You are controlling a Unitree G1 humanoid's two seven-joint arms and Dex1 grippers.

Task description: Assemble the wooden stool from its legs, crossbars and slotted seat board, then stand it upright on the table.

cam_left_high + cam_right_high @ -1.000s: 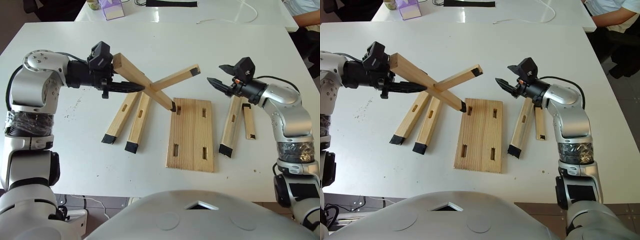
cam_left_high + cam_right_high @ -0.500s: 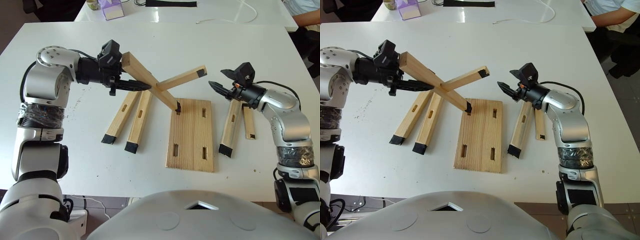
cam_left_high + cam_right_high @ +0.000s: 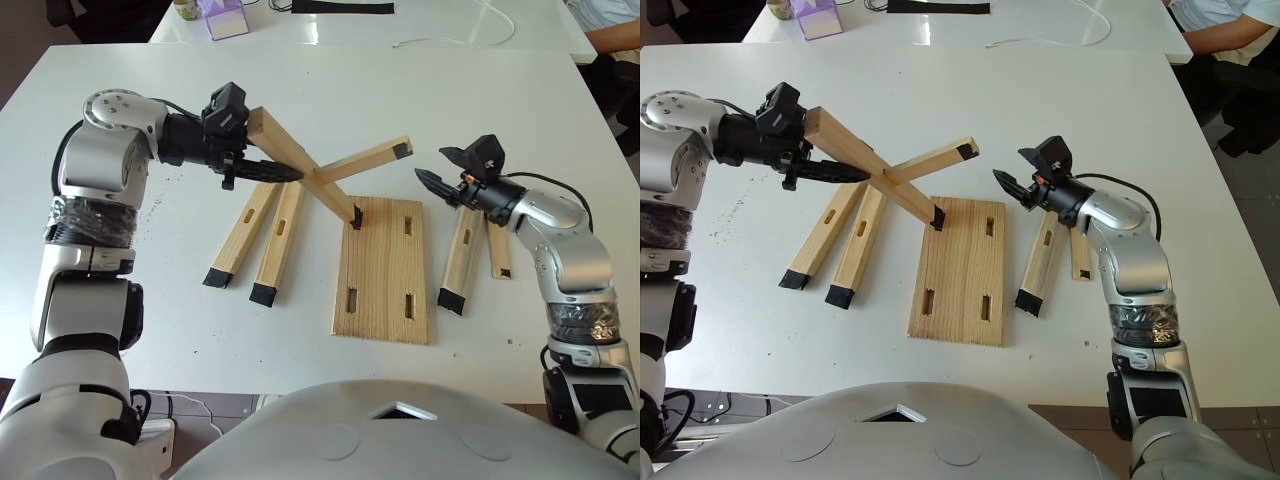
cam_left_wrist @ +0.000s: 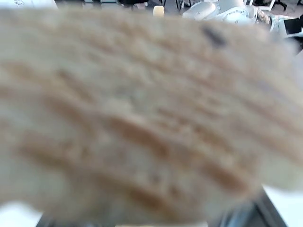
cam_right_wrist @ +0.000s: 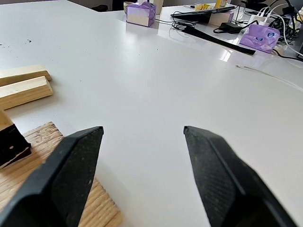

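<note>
Wooden cross-piece, a leg with a crossbar through it, is pinched in our left claw, its black foot touching the board lying between both claws. Our right claw hangs spread above the bench, a loose leg near it.
</note>
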